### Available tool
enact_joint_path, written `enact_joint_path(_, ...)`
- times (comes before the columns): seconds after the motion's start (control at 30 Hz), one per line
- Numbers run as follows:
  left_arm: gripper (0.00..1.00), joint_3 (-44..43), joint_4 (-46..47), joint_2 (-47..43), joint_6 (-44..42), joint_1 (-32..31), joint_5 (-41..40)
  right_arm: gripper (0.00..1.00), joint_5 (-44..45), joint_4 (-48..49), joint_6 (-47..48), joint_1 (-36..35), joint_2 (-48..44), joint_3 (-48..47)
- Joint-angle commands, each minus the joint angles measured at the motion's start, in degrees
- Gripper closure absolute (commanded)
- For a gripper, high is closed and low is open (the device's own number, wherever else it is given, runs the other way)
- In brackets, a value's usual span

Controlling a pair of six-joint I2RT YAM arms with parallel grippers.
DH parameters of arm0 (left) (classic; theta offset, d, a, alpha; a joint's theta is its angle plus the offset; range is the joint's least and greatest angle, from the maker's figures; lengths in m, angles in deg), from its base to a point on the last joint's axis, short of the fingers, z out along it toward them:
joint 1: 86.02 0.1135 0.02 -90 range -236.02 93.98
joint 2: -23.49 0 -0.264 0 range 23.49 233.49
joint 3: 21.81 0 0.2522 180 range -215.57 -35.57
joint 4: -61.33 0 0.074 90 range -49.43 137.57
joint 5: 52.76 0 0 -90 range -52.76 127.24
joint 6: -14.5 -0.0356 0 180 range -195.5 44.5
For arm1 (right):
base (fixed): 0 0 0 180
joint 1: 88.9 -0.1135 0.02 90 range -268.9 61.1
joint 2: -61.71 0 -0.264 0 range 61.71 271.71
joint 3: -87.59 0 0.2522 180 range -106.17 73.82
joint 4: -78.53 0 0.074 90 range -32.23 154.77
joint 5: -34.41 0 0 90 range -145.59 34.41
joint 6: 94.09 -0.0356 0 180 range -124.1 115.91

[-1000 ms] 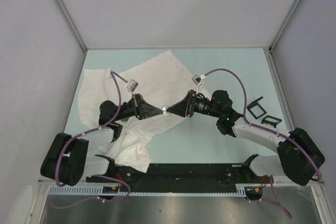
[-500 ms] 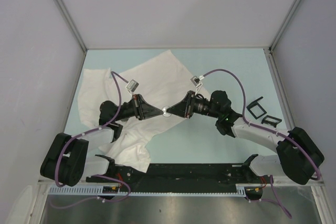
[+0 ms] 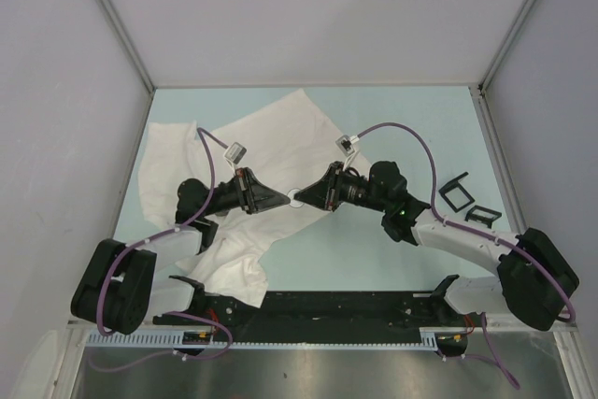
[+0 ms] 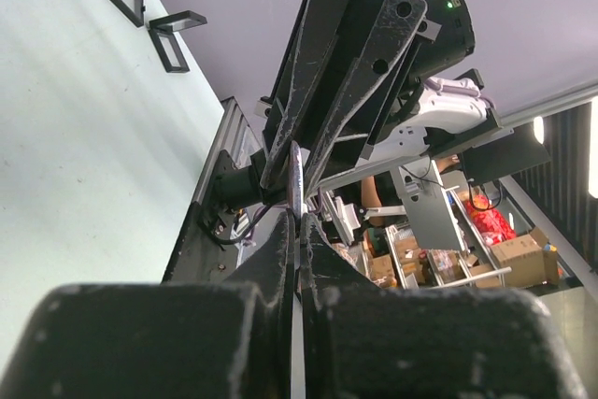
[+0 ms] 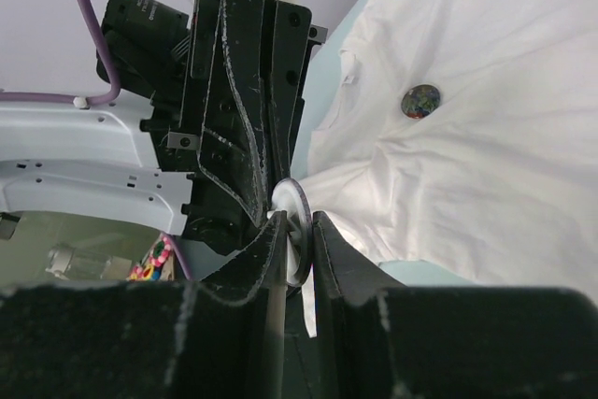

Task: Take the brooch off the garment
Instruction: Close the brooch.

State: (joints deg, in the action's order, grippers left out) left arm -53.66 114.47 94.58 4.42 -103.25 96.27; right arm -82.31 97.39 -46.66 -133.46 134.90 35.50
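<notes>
Both arms are reaching inward and meeting tip to tip over the middle of the pale green table (image 3: 392, 259). Left gripper (image 3: 284, 199) is coming in from the left with its fingers pressed together, pinching the rim of the brooch (image 3: 294, 197), a small pale-rimmed round disc. The left wrist view is showing that disc edge-on in the slit between the two pads. Right gripper (image 3: 304, 198) is facing it from the right, jaws narrowed onto the same disc, and the pads are appearing to touch both of its faces in the right wrist view. The garment (image 3: 271, 137), a rumpled white shirt, is lying over the left and far-centre part of the table and running under the left arm, with a flap trailing toward the near-left. The brooch is held in the air between the two grippers, and the cloth is lying on the table well below it. A dark speckled round ornament (image 5: 420, 100) is lying on the shirt farther back. Two small black frames (image 3: 455, 192) are resting at the right, well apart from the shirt.
</notes>
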Motion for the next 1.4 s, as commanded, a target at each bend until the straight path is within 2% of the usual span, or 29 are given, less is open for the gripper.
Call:
enact_joint_path(0.0,1.0,-1.3,2.9,-2.3,-0.8,-1.3,0.0,0.85,5.9,-4.5,3.4,-2.2,-0.7,-2.3)
enact_joint_path(0.57,1.0,-1.2,-0.2,-3.6,-2.7,-2.6,-0.8,0.86,14.4,-1.6,-0.8,-5.8,-0.8,-2.2)
enact_joint_path(0.9,1.0,-1.2,-0.6,-4.5,-2.6,-2.8,-0.9,0.83,18.3,-1.9,-1.6,-7.5,-1.6,-2.2)
enact_joint_path(1.0,1.0,-1.2,-1.0,-4.7,-2.8,-2.7,-0.8,0.76,19.2,-3.4,-1.2,-7.6,-2.6,-2.2)
enact_joint_path(1.1,1.0,-1.3,-3.7,-5.5,-4.3,-2.7,-1.4,0.59,20.2,-7.0,0.0,-7.3,-5.4,-2.1)
enact_joint_path(1.2,0.99,-2.5,-11.3,-6.7,-9.4,-2.7,-2.1,0.48,17.7,-9.0,0.3,-5.4,-8.5,-0.9)
enact_joint_path(1.23,1.0,-3.3,-14.7,-6.8,-10.6,-2.7,-1.9,0.45,16.9,-9.6,0.8,-4.8,-9.2,-0.7)
enact_joint_path(1.37,1.0,-4.3,-17.2,-7.4,-13.0,-2.7,-1.7,0.41,11.9,-13.8,3.2,-3.1,-11.4,-0.5)
